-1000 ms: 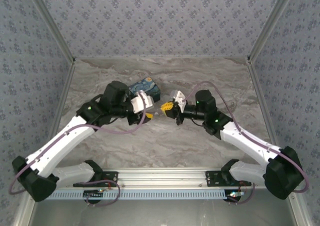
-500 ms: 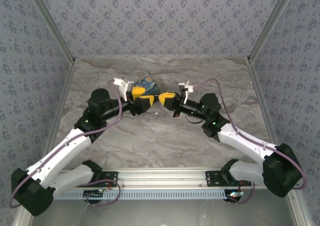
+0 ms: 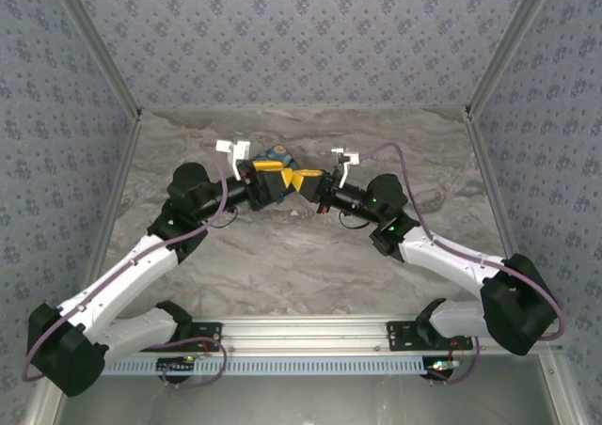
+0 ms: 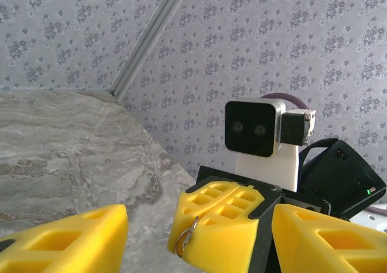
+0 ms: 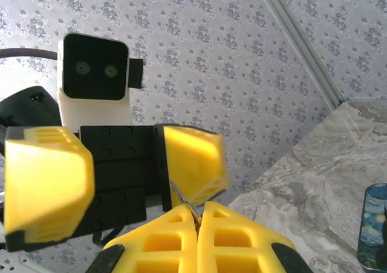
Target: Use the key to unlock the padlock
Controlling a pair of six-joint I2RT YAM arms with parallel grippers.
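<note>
Key ring: thin silver wire loop, pinched between right gripper yellow fingers; left gripper fingers spread.

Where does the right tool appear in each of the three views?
Top external: right tool at centre, above bare table.
Left wrist: bottom centre, yellow, under its white camera.
Right wrist: bottom centre, shut on a ring.
Shared landmark: the marble table.
</note>
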